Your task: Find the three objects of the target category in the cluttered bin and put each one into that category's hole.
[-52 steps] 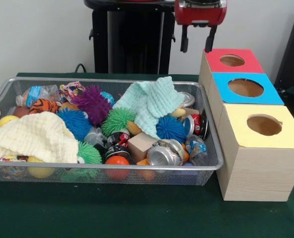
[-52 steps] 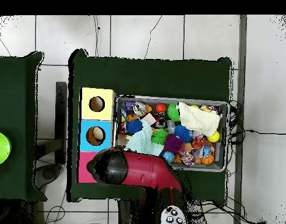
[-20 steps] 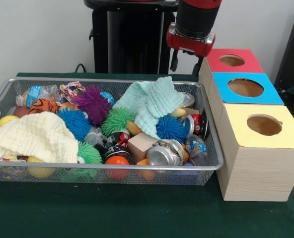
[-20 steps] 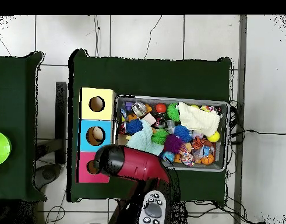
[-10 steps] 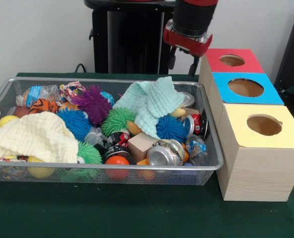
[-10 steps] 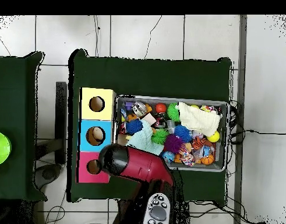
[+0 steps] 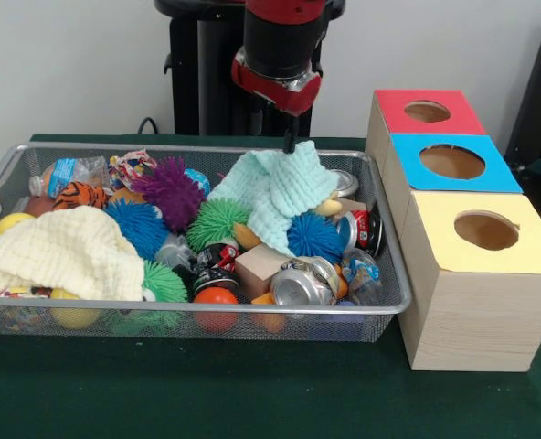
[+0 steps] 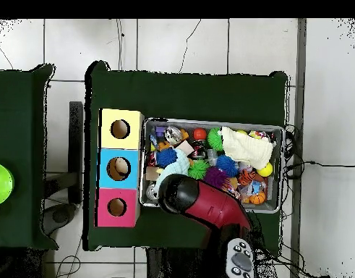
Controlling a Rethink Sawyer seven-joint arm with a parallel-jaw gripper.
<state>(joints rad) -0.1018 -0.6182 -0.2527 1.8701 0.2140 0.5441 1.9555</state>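
A: Where is the gripper (image 7: 287,137)?

B: Over the far edge of the wire bin (image 7: 5,174), just above the mint cloth (image 7: 280,187). One dark tip shows below the red wrist; whether the jaws stand wide or narrow, I cannot tell. It holds nothing that I can see.

A: And in the bin?

B: A cream cloth (image 7: 65,251) fills the near left corner. Spiky balls lie in the middle: purple (image 7: 170,190), blue (image 7: 314,236), green (image 7: 216,222). A crushed can (image 7: 302,282) rests against the near edge, beside a wooden block (image 7: 261,267).

A: The holes?

B: Three boxes stand in a row against the bin's right side: red (image 7: 426,112) farthest, blue (image 7: 451,162) in the middle, yellow (image 7: 485,233) nearest, each with one round hole on top.
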